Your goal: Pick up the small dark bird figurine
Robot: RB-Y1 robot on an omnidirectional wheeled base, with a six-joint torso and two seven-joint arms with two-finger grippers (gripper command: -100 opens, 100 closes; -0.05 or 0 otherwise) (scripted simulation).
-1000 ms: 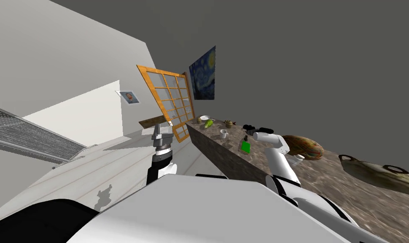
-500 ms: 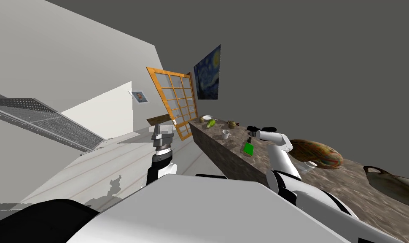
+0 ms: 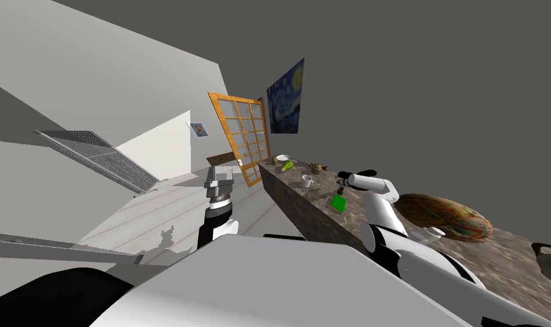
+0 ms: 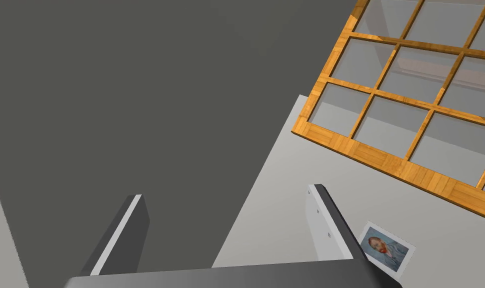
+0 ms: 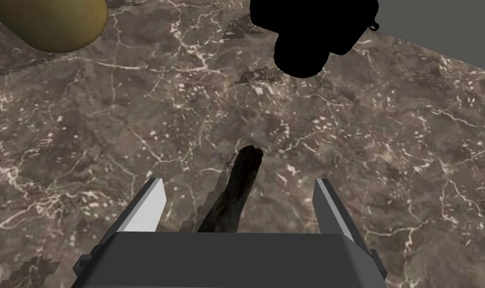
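The small dark bird figurine (image 5: 239,190) is a slim, dark brown shape on the brown marbled counter (image 5: 136,125). In the right wrist view it lies between the fingers of my right gripper (image 5: 236,200), which is open, with a gap on both sides. In the head view my right gripper (image 3: 343,183) points down at the counter (image 3: 294,198), just above a flat green thing (image 3: 338,203). My left gripper (image 3: 219,175) is held up over the floor, left of the counter, and its fingers (image 4: 331,220) stand open with nothing between them.
A black object (image 5: 311,35) and a yellow-green rounded thing (image 5: 56,22) lie beyond the figurine. Further along the counter are a white mug (image 3: 307,180), a green fruit (image 3: 287,165) and a white plate (image 3: 282,158). A large colourful oval thing (image 3: 445,216) sits right of my right arm.
The whole head view has swung, so the window, counter and wall slid to the right: my own move. My right gripper stays over the same spot on the counter.
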